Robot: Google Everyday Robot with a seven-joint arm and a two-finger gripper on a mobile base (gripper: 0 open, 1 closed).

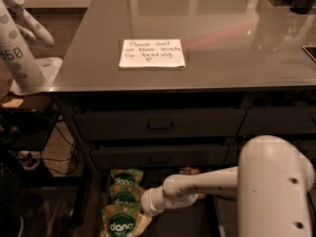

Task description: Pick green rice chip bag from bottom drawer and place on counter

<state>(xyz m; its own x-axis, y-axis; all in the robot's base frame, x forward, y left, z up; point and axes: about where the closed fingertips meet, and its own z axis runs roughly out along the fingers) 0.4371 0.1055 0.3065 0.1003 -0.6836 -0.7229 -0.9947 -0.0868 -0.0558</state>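
Three green rice chip bags lie in a row at the left of the open bottom drawer (177, 224): a far one (126, 176), a middle one (122, 196) and a near one (117, 222). My gripper (141, 219) is low in the drawer, at the right edge of the near bag, at the end of my white arm (197, 186), which reaches in from the right. The arm's wrist overlaps the right edge of the middle bag. The grey counter (222, 43) above bears a white handwritten note (151, 53).
Two shut drawers with handle fronts (160, 125) sit between the counter and the bottom drawer. A tan snack packet (190, 171) lies at the drawer's back. My arm's large white body (274, 186) fills the lower right. A white spotted object (19, 48) stands at the left.
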